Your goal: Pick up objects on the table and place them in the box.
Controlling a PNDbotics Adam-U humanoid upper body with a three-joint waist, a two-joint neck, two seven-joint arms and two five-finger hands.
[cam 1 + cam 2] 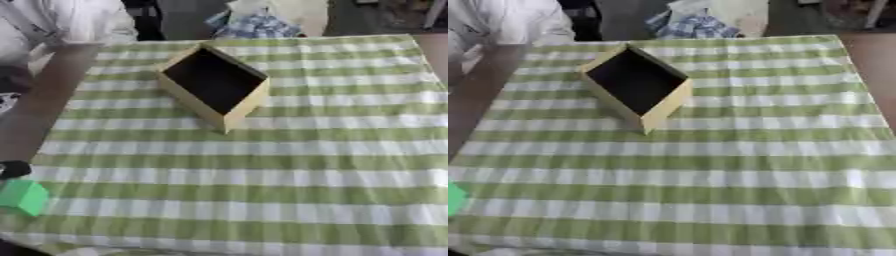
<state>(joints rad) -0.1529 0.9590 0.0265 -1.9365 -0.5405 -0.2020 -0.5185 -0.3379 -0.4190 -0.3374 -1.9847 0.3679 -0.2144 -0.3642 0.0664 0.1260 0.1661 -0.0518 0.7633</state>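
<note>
A wooden box with a dark inside stands on the green-and-white checked cloth, left of centre toward the far side, turned cornerwise. Nothing shows inside it. A green block sits at the left edge of the cloth near the front; in the right eye view only a sliver of the green block shows. A black part, apparently my left hand, comes in at the left edge just above the block, and I cannot tell whether it touches the block. My right hand shows in neither view.
Bare brown tabletop runs along the cloth's left side and at the far right corner. A heap of blue-patterned fabric lies beyond the table's far edge.
</note>
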